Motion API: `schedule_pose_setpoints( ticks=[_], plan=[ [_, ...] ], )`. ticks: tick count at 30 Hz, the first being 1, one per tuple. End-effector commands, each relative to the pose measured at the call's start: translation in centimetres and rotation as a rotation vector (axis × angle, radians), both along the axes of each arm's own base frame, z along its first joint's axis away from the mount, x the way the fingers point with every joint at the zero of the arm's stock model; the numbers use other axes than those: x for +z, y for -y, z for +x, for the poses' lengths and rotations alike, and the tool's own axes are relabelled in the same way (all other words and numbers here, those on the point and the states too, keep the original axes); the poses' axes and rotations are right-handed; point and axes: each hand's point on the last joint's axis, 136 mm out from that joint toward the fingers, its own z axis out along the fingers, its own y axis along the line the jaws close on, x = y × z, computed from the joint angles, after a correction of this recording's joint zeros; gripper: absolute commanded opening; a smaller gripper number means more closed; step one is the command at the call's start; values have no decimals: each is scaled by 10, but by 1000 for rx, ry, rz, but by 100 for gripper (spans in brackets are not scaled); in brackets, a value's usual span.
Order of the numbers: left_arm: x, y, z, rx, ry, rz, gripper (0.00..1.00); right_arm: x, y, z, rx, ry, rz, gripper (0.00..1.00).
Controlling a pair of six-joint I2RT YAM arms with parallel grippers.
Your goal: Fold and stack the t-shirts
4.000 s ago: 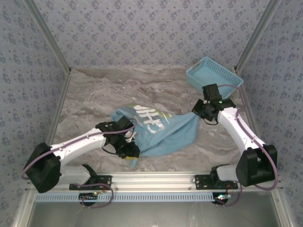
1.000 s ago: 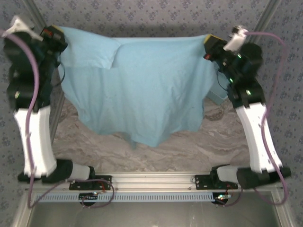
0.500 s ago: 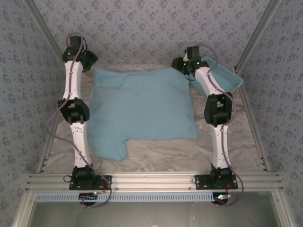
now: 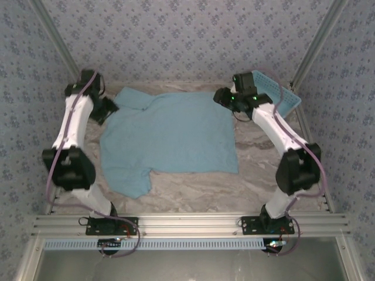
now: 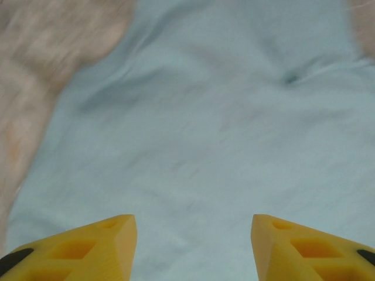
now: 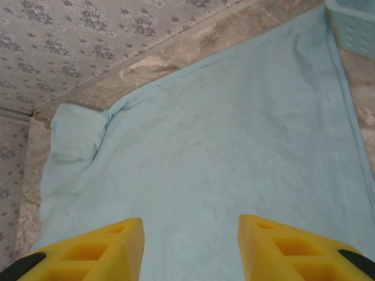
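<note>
Nothing to read here, folks — the t-shirt (image 4: 170,132) shows a plain blue face, no letters, labels or numbers anywhere in sight.

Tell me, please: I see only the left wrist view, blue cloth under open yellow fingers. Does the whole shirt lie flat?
Observer: Not quite, the far left corner is folded over. The t-shirt lies spread out on the table, with no print showing and a sleeve sticking out at the near left.
Operator: Where is the right hand?
Observer: The right hand is over the shirt's far right corner, fingers apart, holding nothing.
Operator: Is anything else on the table?
Observer: A blue basket stands in the far right corner, just beyond that hand.
</note>
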Motion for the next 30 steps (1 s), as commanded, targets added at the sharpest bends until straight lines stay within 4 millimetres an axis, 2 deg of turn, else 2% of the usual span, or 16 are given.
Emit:
schedule_pose_setpoints(
  ticks=[1,5,7,9,11,14,18,20,26,30],
  plan=[
    [-35,-3,-54,68,-64,-50,52,-52,8,-52,-43,-162,-39,48],
    [-91,14,-135,85,-244,-119,51,-101,19,-123,-9,-352,-60,49],
    [-111,16,-168,108,-328,-126,52,-120,29,-154,7,-452,-106,51],
    [-124,14,-192,145,-374,-119,54,-138,34,-183,37,-541,-127,52],
    [-133,11,-202,170,-384,-118,55,-152,39,-200,47,-600,-133,51],
    [-140,6,-203,177,-398,-102,54,-169,47,-208,38,-622,-169,48],
    [-144,3,-203,173,-412,-82,50,-182,64,-214,1,-673,-215,37],
    [-146,0,-205,172,-421,-59,50,-187,70,-218,-11,-682,-231,37],
    [-148,-3,-194,165,-381,-50,45,-186,69,-183,8,-590,-245,29],
    [-155,-5,-193,145,-415,-35,42,-205,68,-182,33,-665,-274,27]
  ],
)
